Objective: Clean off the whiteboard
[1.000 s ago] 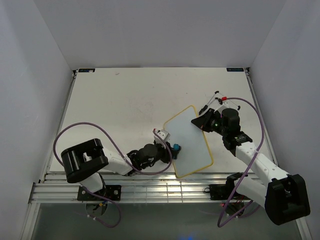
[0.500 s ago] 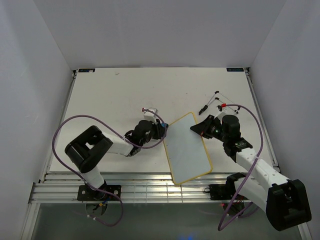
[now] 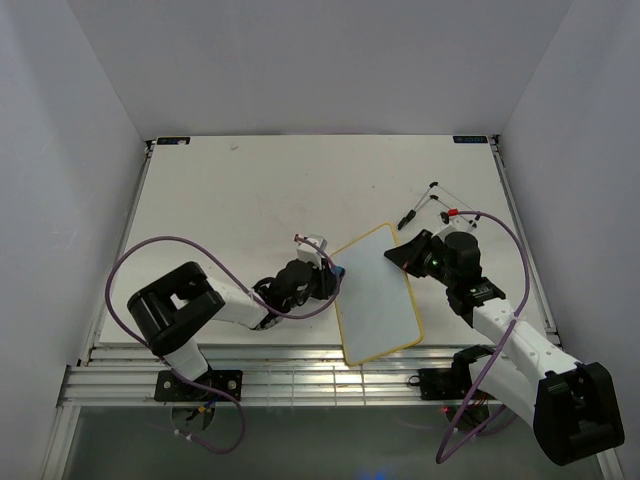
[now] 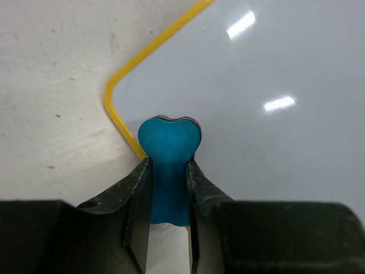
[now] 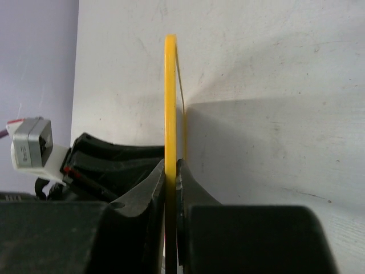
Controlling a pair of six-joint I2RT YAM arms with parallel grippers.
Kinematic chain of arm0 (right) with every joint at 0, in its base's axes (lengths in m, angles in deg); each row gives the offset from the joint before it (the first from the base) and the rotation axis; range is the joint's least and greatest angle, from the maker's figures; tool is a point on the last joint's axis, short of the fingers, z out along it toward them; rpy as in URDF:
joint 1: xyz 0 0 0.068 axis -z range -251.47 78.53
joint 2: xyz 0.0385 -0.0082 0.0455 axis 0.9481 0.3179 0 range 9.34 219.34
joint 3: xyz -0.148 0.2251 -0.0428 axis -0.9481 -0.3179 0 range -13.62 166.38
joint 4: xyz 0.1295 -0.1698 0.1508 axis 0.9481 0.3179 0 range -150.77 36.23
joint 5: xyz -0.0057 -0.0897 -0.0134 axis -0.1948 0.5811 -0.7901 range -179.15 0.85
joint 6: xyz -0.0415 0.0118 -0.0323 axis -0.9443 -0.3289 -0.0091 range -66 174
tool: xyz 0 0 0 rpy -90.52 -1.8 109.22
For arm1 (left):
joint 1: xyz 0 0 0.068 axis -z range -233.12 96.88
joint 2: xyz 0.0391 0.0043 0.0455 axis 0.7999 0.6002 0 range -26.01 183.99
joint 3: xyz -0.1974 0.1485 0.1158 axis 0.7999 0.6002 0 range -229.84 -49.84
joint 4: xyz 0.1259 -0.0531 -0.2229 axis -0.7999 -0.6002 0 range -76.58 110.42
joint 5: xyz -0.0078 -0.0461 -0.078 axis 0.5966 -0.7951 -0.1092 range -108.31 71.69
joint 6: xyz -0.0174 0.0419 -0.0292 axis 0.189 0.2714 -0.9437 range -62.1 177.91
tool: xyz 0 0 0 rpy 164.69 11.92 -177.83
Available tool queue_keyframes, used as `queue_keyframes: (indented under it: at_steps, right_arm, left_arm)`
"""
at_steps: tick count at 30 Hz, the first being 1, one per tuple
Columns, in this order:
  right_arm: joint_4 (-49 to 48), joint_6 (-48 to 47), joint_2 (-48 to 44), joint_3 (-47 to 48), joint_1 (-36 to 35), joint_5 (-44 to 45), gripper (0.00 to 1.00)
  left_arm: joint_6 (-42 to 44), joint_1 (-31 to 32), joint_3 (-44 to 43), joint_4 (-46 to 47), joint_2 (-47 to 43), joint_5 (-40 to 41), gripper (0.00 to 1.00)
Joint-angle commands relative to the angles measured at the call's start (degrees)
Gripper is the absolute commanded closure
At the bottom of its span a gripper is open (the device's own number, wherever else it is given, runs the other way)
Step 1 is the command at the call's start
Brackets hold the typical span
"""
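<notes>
whiteboard (image 3: 378,292) sits at angle on surface (image 3: 230,190), right of centre toward near edge, between both arms. left pincer (image 4: 169,166) closed tight on teal eraser (image 4: 169,136); eraser head on board face just inside rounded left corner, beside yellow frame. right pincer (image 5: 170,164) clamped on board's thin yellow edge at far-right corner. board face white, only glare spots visible.

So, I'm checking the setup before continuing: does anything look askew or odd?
The whiteboard sits skewed to the table edges, its frame pinched by the right hand, while the left hand holds a teal eraser at its left corner. Nothing looks spilled or damaged.
</notes>
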Motion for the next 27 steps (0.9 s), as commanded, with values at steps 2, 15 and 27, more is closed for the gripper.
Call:
queue_keyframes:
  at_steps: [2,15,27]
  right_arm:
    - [-8.4,4.6,-1.5,2.3,-0.3,2.7,0.92]
    - [-11.0,7.0,-1.6,3.0,-0.3,1.7,0.92]
    - [-10.2,7.4,-2.6,3.0,-0.2,1.4,0.92]
  left_arm:
    - [-2.1,6.8,1.8,-2.8,-0.6,2.4,1.0]
    - [-15.7,18.7,0.2,-7.4,6.1,2.2,1.0]
    - [-20.3,26.3,2.7,-7.7,1.6,-2.6,1.0]
